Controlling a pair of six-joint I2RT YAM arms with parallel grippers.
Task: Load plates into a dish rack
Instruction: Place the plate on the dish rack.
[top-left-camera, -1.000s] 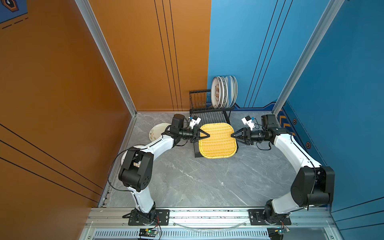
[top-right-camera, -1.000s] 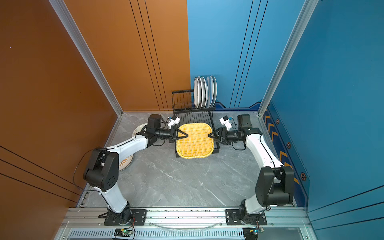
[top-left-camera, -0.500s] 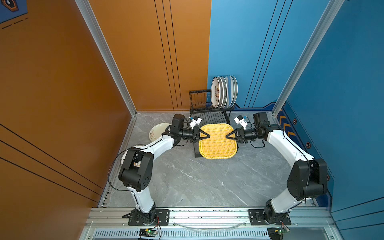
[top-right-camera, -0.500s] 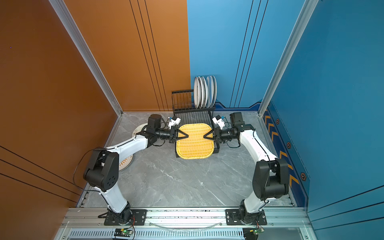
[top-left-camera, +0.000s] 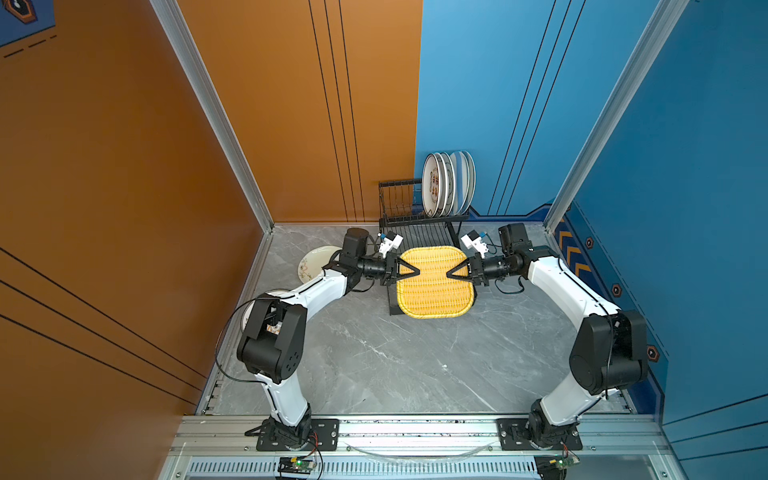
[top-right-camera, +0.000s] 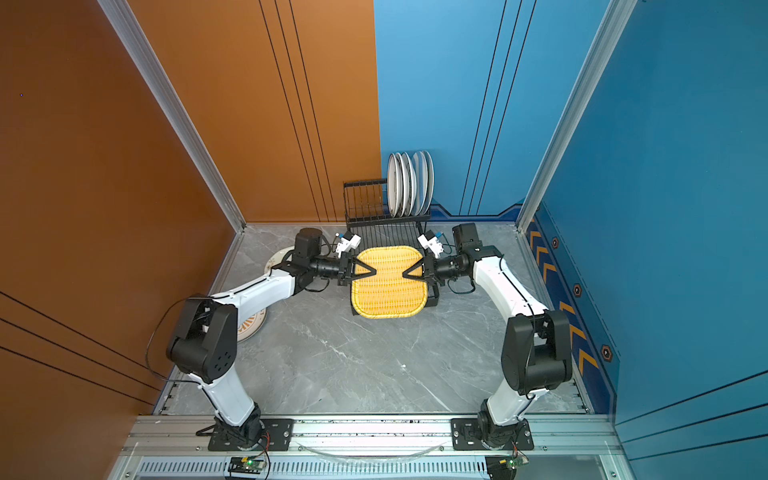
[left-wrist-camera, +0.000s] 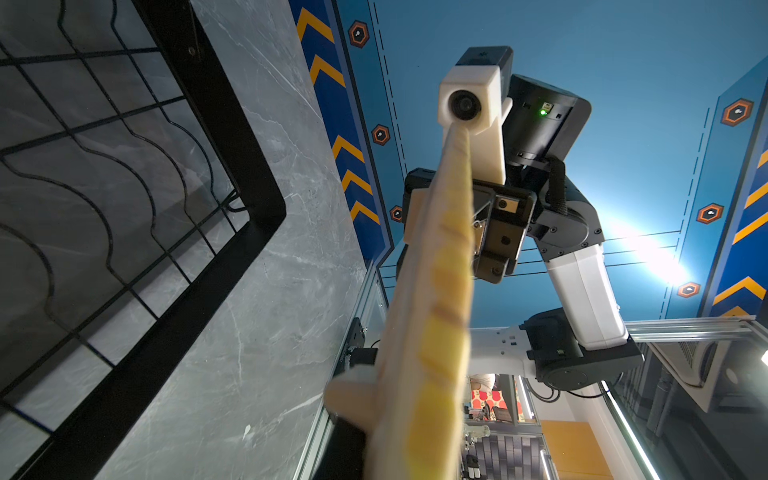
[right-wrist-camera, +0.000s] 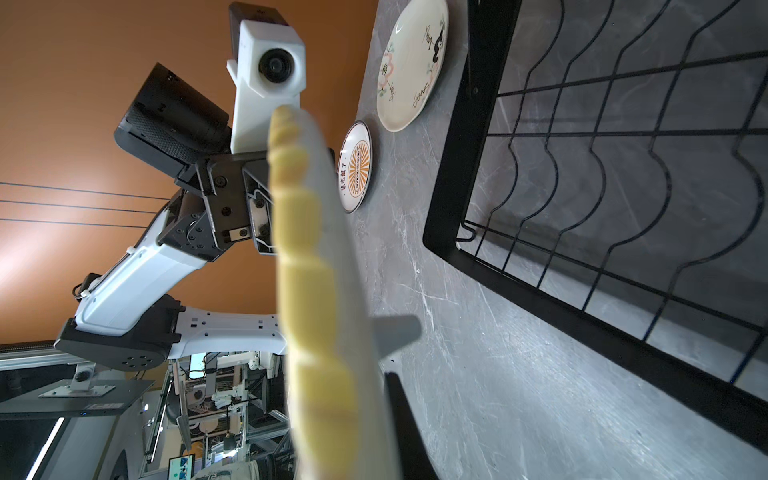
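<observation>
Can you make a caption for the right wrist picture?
Left pincer clamps the yellow tray, seen edge-on, over the black dish rack.

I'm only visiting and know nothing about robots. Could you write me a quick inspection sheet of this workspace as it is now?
Surface: grey marble-look table, bare in the middle.
Job's things: yellow tray held above the dish rack's low front; standing plates fill the right half of its back; cream plate and orange-patterned plate lie flat on the table.
Clutter: nothing seen.
Grippers: left gripper and right gripper both shut on opposite tray edges.
Cables: a black cable loops on each side.
Surroundings: orange wall, blue wall.
</observation>
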